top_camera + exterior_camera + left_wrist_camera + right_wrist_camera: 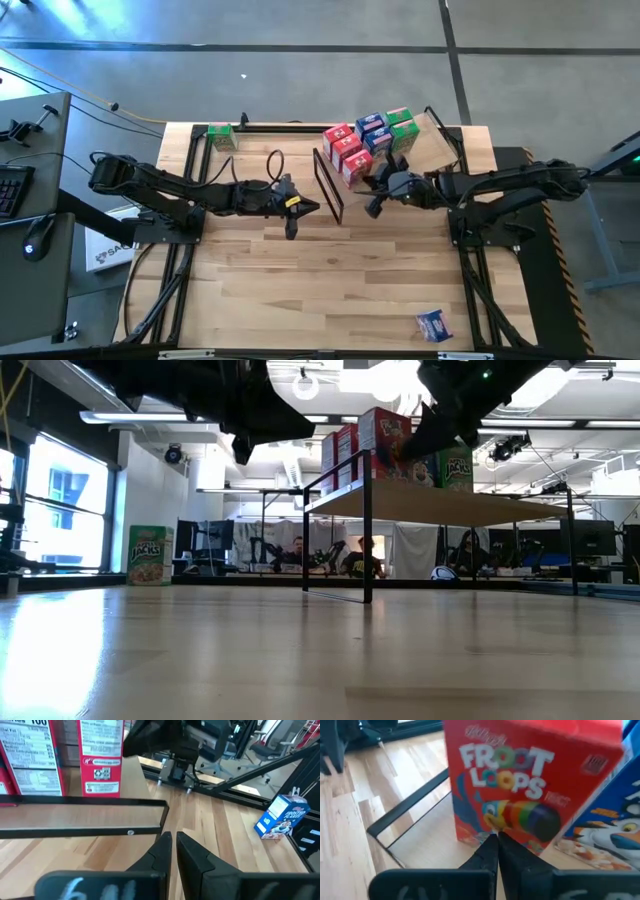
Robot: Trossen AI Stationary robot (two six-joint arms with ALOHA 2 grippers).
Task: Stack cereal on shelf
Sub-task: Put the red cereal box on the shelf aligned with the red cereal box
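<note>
Though hanging just beside the black frame end [328, 185] of the shelf [432, 150], not seen touching it: left arm [200, 195], stretched in from the left over the middle of the table [320, 290], left jaws pressed together on nothing. On the other side of the shelf, right arm [500, 185] reaching in from the right, right jaws likewise shut and empty, tips close up against the front of a red Froot Loops box [520, 785], with contact impossible to tell. On the plywood board of the shelf, toward the table's far right: a cluster of cereal boxes standing upright and packed side by side, red boxes [345, 150] nearest the frame end, blue boxes [375, 130] behind them, green boxes [402, 128] farthest along. Beside the red box in the right wrist view, a blue Frosted Flakes box [615, 830]. Off the shelf, two strays: a lone green box [221, 137] upright at the table's far left corner, well apart from the rest, and a lone blue box [433, 325] lying near the table's near right edge. Across the room in the low view, seated people [362, 560] behind desks.
</note>
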